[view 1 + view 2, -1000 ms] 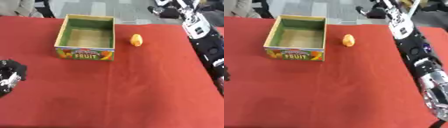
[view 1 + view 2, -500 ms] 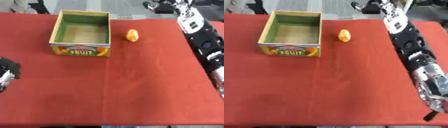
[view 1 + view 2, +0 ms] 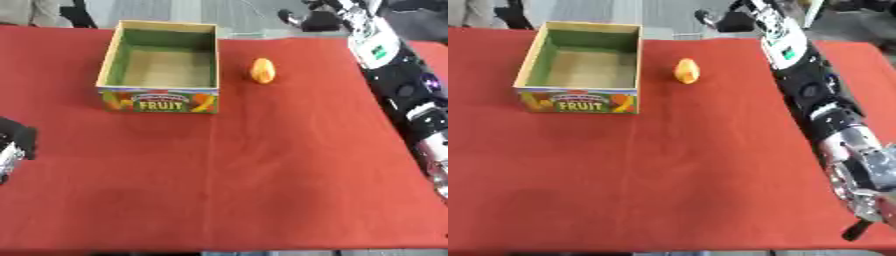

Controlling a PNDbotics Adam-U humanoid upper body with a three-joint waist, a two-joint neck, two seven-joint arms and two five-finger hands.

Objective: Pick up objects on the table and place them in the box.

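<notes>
An open cardboard box (image 3: pixel 161 66) with "FRUIT" printed on its front stands at the far left of the red table, and its inside looks empty. A small orange fruit (image 3: pixel 262 70) lies on the cloth just right of the box. My right arm (image 3: pixel 801 75) stretches along the table's right side to the far edge. Its dark right hand (image 3: pixel 721 19) is blurred, behind and to the right of the fruit, apart from it. My left hand (image 3: pixel 12 145) shows only partly at the left edge, holding nothing I can see.
The red cloth (image 3: pixel 227 170) covers the whole table from the box to the near edge. Grey floor and dark chair legs (image 3: pixel 77 14) lie beyond the far edge.
The camera has tilted, so the whole picture has shifted. My right hand has drifted slightly left along the far edge, closer to the fruit. The box and fruit have not moved on the cloth.
</notes>
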